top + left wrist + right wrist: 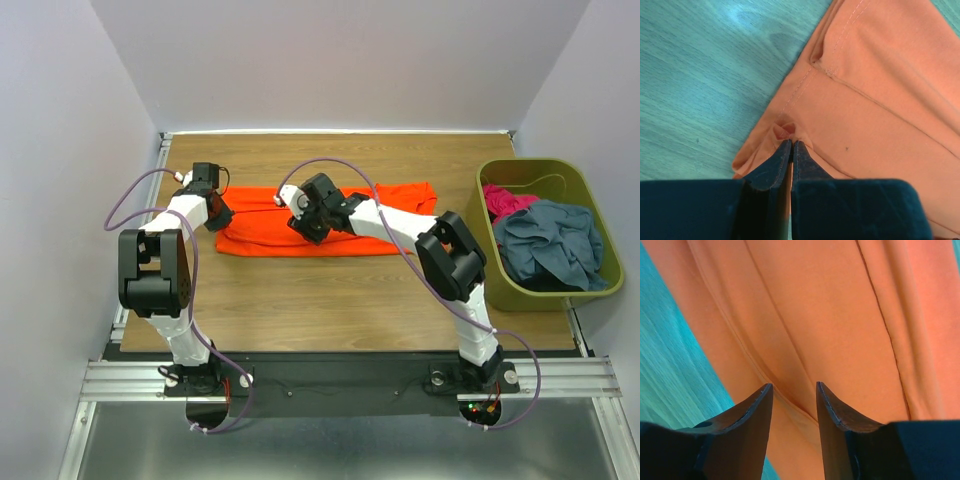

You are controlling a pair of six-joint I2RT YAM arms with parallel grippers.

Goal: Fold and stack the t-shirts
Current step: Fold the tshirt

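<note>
The orange t-shirt (pixel 330 235) lies folded into a long band across the far middle of the table. My left gripper (pixel 215 215) is at its left end, jaws shut on a pinch of the orange t-shirt's edge (pixel 786 131). My right gripper (pixel 305 222) is over the band's middle, jaws open and straddling a fold of the orange cloth (pixel 795 400). The blue-grey t-shirt (pixel 555 245) and the magenta-pink t-shirt (pixel 508 200) lie crumpled in the tub.
The olive-green tub (pixel 590 292) stands at the table's right edge. Bare wooden table (pixel 330 300) lies between the shirt and the arm bases. White walls close in behind and at both sides.
</note>
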